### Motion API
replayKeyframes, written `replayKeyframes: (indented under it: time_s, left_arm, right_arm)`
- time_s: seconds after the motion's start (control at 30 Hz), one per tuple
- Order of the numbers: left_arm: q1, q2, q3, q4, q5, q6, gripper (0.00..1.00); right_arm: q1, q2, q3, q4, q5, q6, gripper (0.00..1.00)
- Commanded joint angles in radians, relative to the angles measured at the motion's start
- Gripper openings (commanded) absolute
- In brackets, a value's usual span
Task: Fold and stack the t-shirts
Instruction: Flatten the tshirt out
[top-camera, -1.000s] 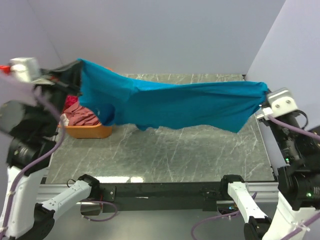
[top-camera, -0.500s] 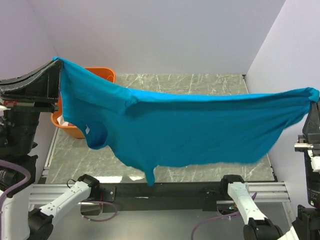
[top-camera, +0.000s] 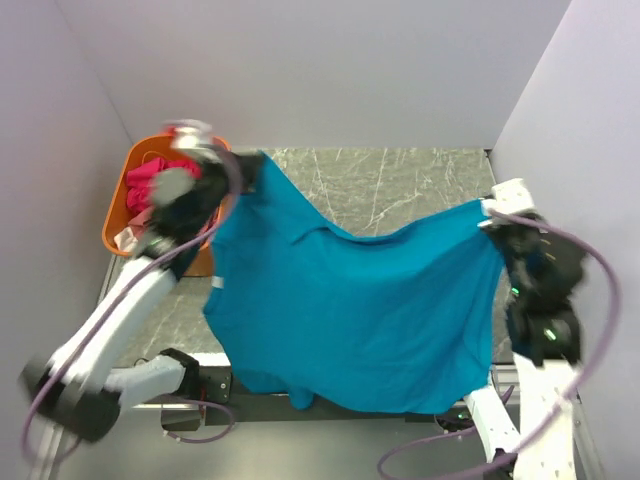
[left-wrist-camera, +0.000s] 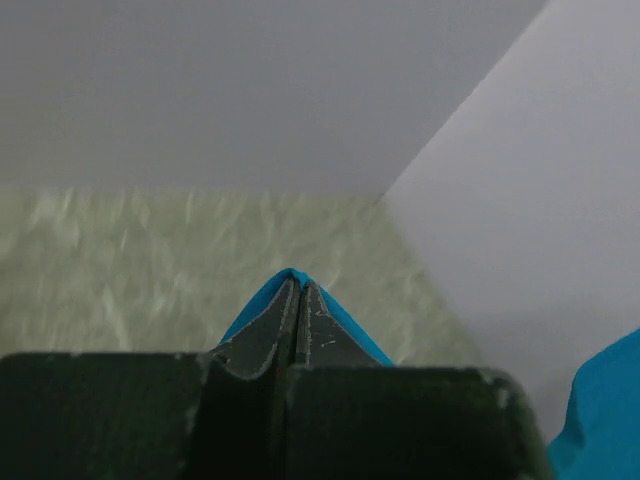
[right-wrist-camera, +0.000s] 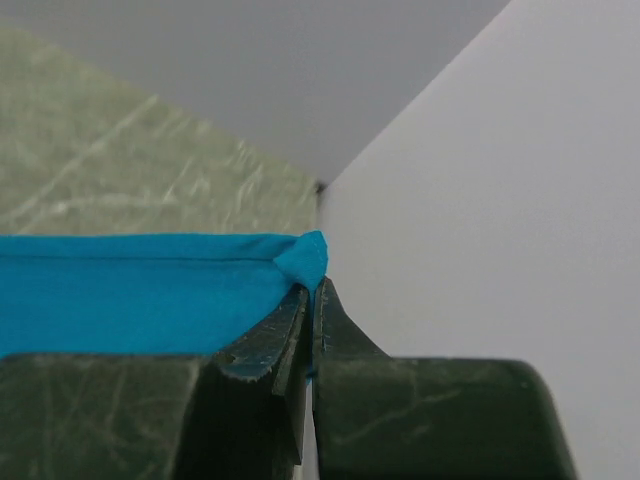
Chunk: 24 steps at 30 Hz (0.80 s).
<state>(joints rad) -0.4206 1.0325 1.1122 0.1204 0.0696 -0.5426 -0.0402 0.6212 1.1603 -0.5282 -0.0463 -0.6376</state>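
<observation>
The teal-blue t-shirt (top-camera: 350, 310) hangs spread between both arms above the table, its lower edge drooping over the near edge. My left gripper (top-camera: 250, 165) is shut on its upper left corner; teal cloth (left-wrist-camera: 330, 315) wraps the closed fingertips (left-wrist-camera: 297, 285). My right gripper (top-camera: 492, 212) is shut on the upper right corner (right-wrist-camera: 305, 258), cloth pinched between the jaws (right-wrist-camera: 312, 290). The magenta-pink t-shirt (top-camera: 148, 180) lies bunched in the orange basket. The salmon-pink shirt is hidden.
The orange plastic basket (top-camera: 118, 215) stands at the table's back left. The grey marble table (top-camera: 400, 185) shows behind the shirt. White walls close in at the back and both sides.
Both arms have come down and inward from a high wide stretch. The teal shirt now hangs lower, slack in the middle, and covers most of the table's front.
</observation>
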Motion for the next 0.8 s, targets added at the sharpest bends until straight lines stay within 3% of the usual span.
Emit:
replayKeyframes:
  time_s: [0.0,0.1,0.13,0.27,0.3,0.33,0.37,0.4,0.43,0.47,0.53,0.63,0.73,0.77]
  left_arm:
    - [0.002,0.217,-0.101,0.116,-0.066,-0.057,0.00]
    - [0.012,0.460,-0.056,0.148,-0.122,-0.065,0.00]
    - [0.020,0.527,0.024,0.136,-0.126,-0.069,0.00]
    - [0.089,0.863,0.331,-0.014,-0.090,-0.121,0.02]
    - [0.100,0.971,0.391,-0.063,-0.056,-0.128,0.07]
    - [0.109,1.018,0.510,-0.085,-0.033,-0.134,0.15]
    - [0.120,1.059,0.567,-0.106,-0.012,-0.137,0.39]
    - [0.121,1.113,0.619,-0.117,-0.007,-0.135,0.50]
    - [0.121,1.135,0.717,-0.184,0.001,-0.129,0.60]
    - [0.123,1.149,0.765,-0.212,0.001,-0.108,0.75]
    - [0.128,1.172,0.887,-0.286,-0.008,-0.080,0.84]
    - [0.143,1.117,0.902,-0.285,0.004,-0.030,0.85]
    - [0.166,0.982,0.756,-0.243,0.029,0.010,0.85]
    - [0.175,0.944,0.709,-0.232,0.029,0.015,0.84]
  right_arm:
    - [-0.004,0.049,-0.198,0.250,0.020,-0.017,0.00]
    - [-0.004,0.203,-0.344,0.455,0.000,-0.010,0.00]
    - [-0.004,0.259,-0.362,0.503,0.000,-0.005,0.00]
    - [-0.007,0.579,-0.267,0.617,0.045,0.012,0.00]
    - [-0.006,0.704,-0.228,0.616,0.089,0.022,0.00]
    - [-0.007,0.760,-0.182,0.599,0.101,0.042,0.06]
    - [-0.009,0.813,-0.084,0.556,0.114,0.055,0.26]
    - [-0.010,0.892,-0.038,0.536,0.121,0.068,0.34]
    - [-0.012,0.923,0.037,0.504,0.129,0.097,0.39]
    - [-0.012,0.957,0.070,0.473,0.129,0.110,0.51]
    - [-0.013,0.971,0.122,0.452,0.117,0.131,0.62]
    - [-0.015,0.942,0.116,0.424,0.073,0.144,0.64]
    - [-0.023,0.868,0.073,0.360,-0.034,0.150,0.69]
    - [-0.026,0.842,0.069,0.282,-0.118,0.150,0.75]
